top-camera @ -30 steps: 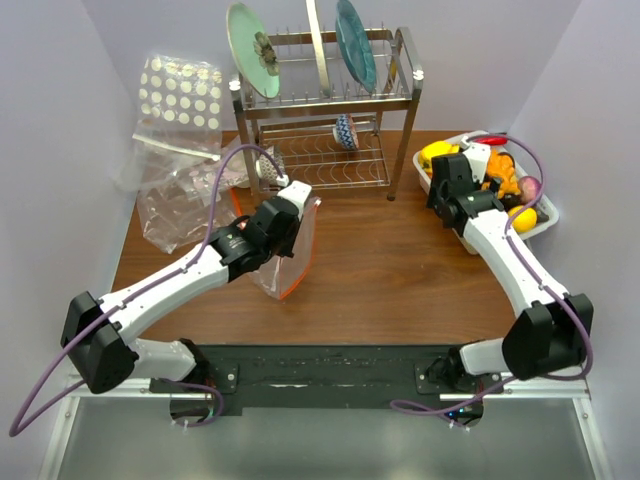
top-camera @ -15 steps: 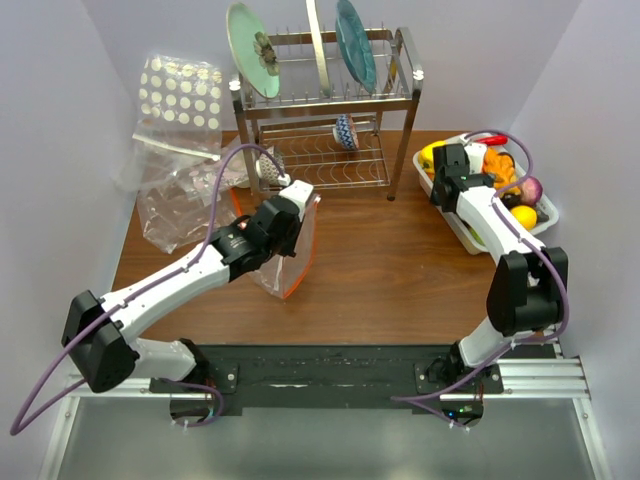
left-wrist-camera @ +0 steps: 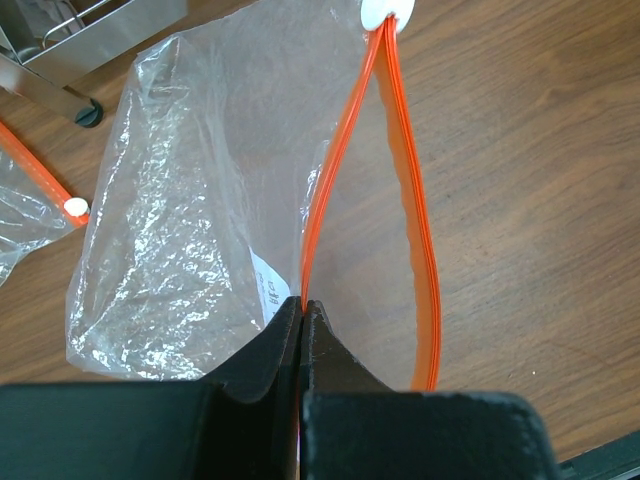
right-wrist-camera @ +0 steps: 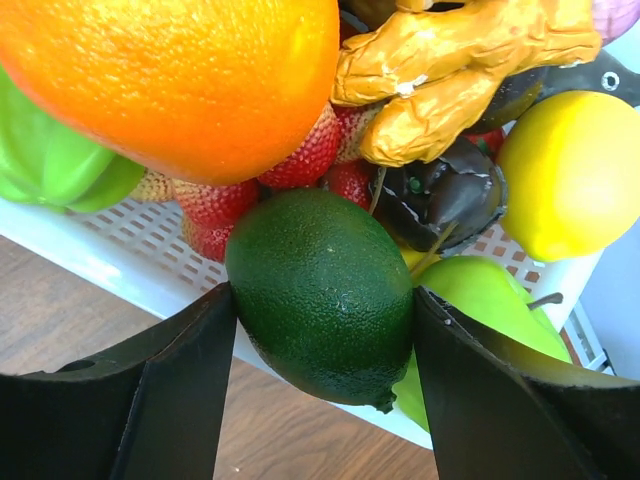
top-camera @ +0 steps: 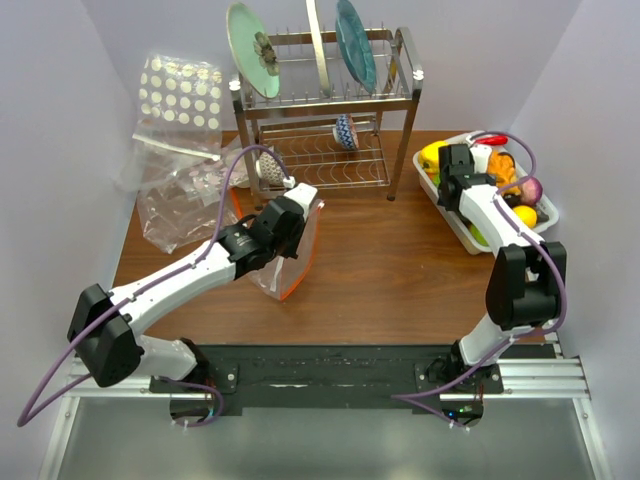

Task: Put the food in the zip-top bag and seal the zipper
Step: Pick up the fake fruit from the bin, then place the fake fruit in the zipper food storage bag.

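On my left wrist feed the left claw (left-wrist-camera: 302,305) is pinched together on the zipper (left-wrist-camera: 420,200), gripping one side of the orange strip at the near end of the bag's mouth. The mouth gapes in a long loop with the white slider (left-wrist-camera: 385,12) at the far end. From above, the bag (top-camera: 290,262) stands upright on the desk (top-camera: 400,270), left of centre and in front of the dish rack (top-camera: 325,130), hanging from that claw. Nothing that I can make out lies inside it. The right claw (right-wrist-camera: 320,300) is down in the white basket (right-wrist-camera: 90,245) at the right edge of the desk. Its two fingers sit against opposite sides of a dark green lime (right-wrist-camera: 320,260), which rests in the basket among the other food. An orange (right-wrist-camera: 170,70) lies just above the lime and a lemon (right-wrist-camera: 565,175) off to its right.
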You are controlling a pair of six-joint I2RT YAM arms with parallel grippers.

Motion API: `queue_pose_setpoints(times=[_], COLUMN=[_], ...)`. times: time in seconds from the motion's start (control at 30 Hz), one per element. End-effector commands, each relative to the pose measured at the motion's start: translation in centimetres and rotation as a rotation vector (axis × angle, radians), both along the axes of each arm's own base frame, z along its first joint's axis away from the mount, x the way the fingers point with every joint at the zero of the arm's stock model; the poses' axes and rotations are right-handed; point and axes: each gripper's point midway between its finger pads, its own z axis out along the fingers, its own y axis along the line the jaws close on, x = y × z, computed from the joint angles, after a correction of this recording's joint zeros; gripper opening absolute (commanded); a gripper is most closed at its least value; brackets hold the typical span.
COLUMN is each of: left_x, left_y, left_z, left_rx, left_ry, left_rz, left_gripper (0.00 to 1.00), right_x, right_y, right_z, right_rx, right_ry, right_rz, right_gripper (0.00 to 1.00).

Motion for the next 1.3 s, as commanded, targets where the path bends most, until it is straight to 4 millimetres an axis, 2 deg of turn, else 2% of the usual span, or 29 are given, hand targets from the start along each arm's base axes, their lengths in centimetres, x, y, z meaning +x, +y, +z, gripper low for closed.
queue_pose_setpoints(times=[0.0, 0.13, 0.17, 0.37, 0.47, 0.5, 0.6, 0.63, 0.67, 0.7, 0.73, 0.8, 0.83, 0.93, 1.07, 1.13, 1.27], left_x=[0.7, 0.7, 0.7, 0.5, 0.5, 0.5, 0.6, 0.6, 0.6, 0.7, 0.7, 0.9, 1.0, 1.5, 2.0, 2.2, 2.4], left_y=[-0.6, -0.6, -0.7, -1.1, -1.2, -1.3, -1.5, -1.6, -1.7, -1.8, -2.0, -2.2, -2.4, -3.1, -3.6, -3.9, -4.4], left_z=[0.9, 1.0, 1.0, 0.7, 0.7, 0.5, 0.4, 0.4, 0.5, 0.5, 0.6, 0.7, 0.9, 1.6, 2.3, 2.8, 3.6], left_rx=[-0.029, -0.029, -0.032, -0.035, -0.038, -0.036, -0.038, -0.039, -0.043, -0.043, -0.047, -0.051, -0.058, -0.068, -0.062, -0.064, -0.087], left_ry=[-0.035, -0.036, -0.036, -0.020, -0.019, -0.016, -0.010, -0.007, -0.008, -0.006, -0.006, -0.003, -0.005, 0.001, 0.011, 0.010, 0.005], left_rz=[-0.012, -0.013, -0.015, -0.046, -0.050, -0.052, -0.057, -0.061, -0.061, -0.062, -0.063, -0.062, -0.064, -0.062, -0.057, -0.058, -0.067], left_gripper=[0.00, 0.00, 0.00, 0.00, 0.00, 0.00, 0.00, 0.00, 0.00, 0.00, 0.00, 0.00, 0.00, 0.00, 0.00, 0.00, 0.00], right_x=[0.3, 0.1, 0.1, -0.9, -1.7, -2.3, -3.4, -4.5, -5.1, -5.3, -6.5, -7.6, -8.5, -10.5, -12.1, -12.6, -13.1], right_y=[-0.4, 1.4, 2.3, 5.4, 8.6, 10.8, 14.8, 17.1, 18.1, 19.1, 20.8, 22.4, 24.1, 27.4, 29.4, 30.6, 32.0], right_z=[5.2, 7.3, 8.2, 10.2, 11.3, 11.9, 12.3, 13.0, 12.4, 12.9, 13.4, 13.1, 13.0, 12.8, 12.2, 12.7, 11.3], right_rx=[-0.010, 0.080, 0.124, 0.256, 0.386, 0.477, 0.650, 0.761, 0.808, 0.840, 0.893, 0.924, 0.937, 0.986, 1.066, 1.109, 1.137], right_ry=[-0.133, -0.181, -0.206, -0.256, -0.300, -0.318, -0.332, -0.332, -0.316, -0.333, -0.326, -0.312, -0.294, -0.250, -0.245, -0.263, -0.234], right_rz=[-0.014, 0.070, 0.111, 0.260, 0.392, 0.490, 0.628, 0.711, 0.741, 0.785, 0.841, 0.895, 0.945, 1.037, 1.081, 1.116, 1.137], right_gripper=[0.57, 0.50, 0.49, 0.44, 0.44, 0.44, 0.43, 0.42, 0.41, 0.40, 0.41, 0.41, 0.42, 0.42, 0.42, 0.42, 0.42])
